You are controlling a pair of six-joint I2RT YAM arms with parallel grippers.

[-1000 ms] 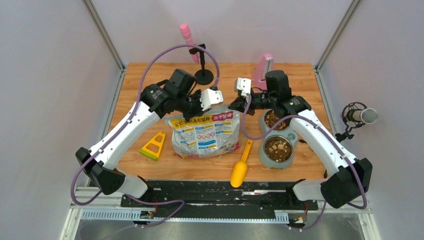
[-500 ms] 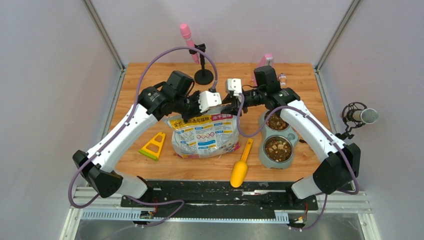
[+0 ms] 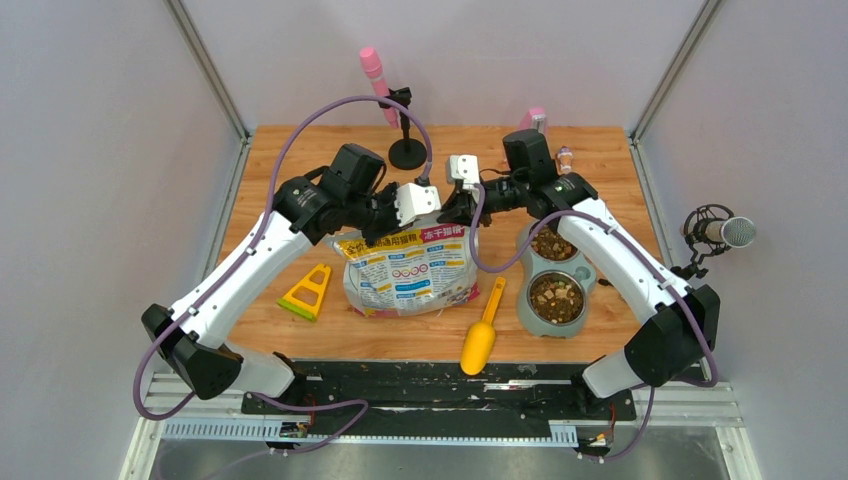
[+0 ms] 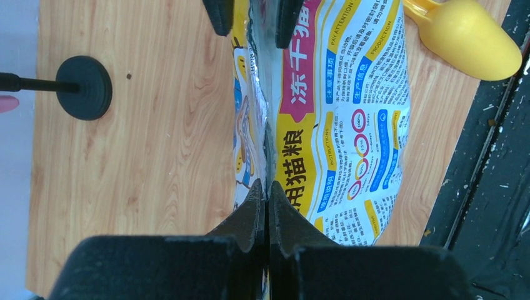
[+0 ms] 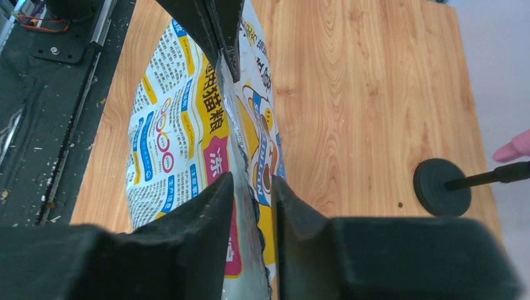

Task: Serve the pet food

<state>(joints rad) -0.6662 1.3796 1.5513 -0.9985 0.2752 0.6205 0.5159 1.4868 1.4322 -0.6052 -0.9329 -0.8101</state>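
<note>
- The right tool (image 5: pixel 252 184) has swung in from the 2 o'clock side of the bag (image 3: pixel 408 268). A second ago it hung by the bag's far right corner, near the bowls. It now sits on the top rim at about 1 o'clock, close beside the left tool (image 4: pixel 267 195).
- Its two fingers stand narrow, one on each side of the rim with the foil lip between them. I cannot tell from either wrist view whether they press the foil or only straddle it.
- The left tool has hardly moved. It is clamped flat on the same rim at about 11 o'clock, with no gap between its fingers.
- The bag itself stands where it did, at the middle of the counter (image 3: pixel 320 335), printed face to the front and mouth up.
- The pet food (image 3: pixel 556 297) that shows is in the twin bowls (image 3: pixel 523 312) at 3 o'clock of the bag. The nearer bowl is in plain view and the farther one is partly under the right arm. Whatever is left inside the bag is hidden.
- The yellow scoop (image 3: pixel 480 335) lies untouched at 5 o'clock of the bag.
- With both tools on one rim and the bowls already holding food, I judge the step in hand to be working the bag's mouth, either parting it or pressing it shut. Which of the two it is cannot be told.
</note>
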